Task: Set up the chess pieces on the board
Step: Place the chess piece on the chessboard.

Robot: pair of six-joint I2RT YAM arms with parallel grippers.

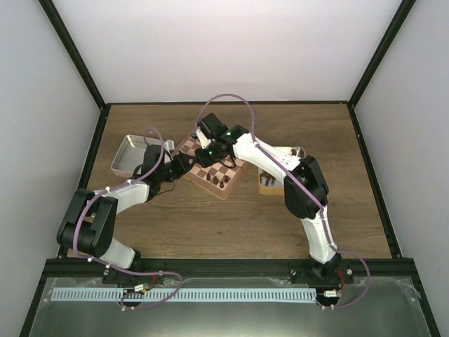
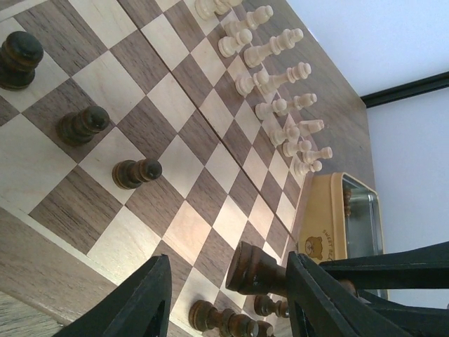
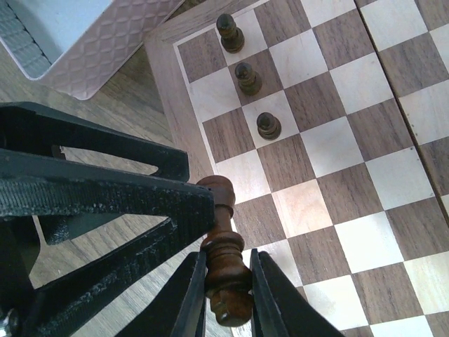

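The board (image 1: 184, 146) lies at the table's middle, and both grippers meet over its left side. My right gripper (image 3: 228, 256) is shut on a tall dark brown chess piece (image 3: 223, 210), held tilted above the board (image 3: 337, 140). My left gripper (image 2: 228, 270) is open. Its fingers (image 2: 140, 302) stand on either side of that piece's base (image 2: 263, 270), one finger against it and a gap at the other. Three dark pawns (image 3: 247, 77) stand in a line on the squares. More dark pieces (image 2: 224, 319) stand by the edge.
Cream pieces (image 2: 273, 77) fill the board's far rows. A yellow tin with a bear (image 2: 337, 225) sits beyond the board on the right (image 1: 277, 175). A pale metal tin (image 1: 133, 156) lies left of the board (image 3: 77, 35). Black frame rails edge the table.
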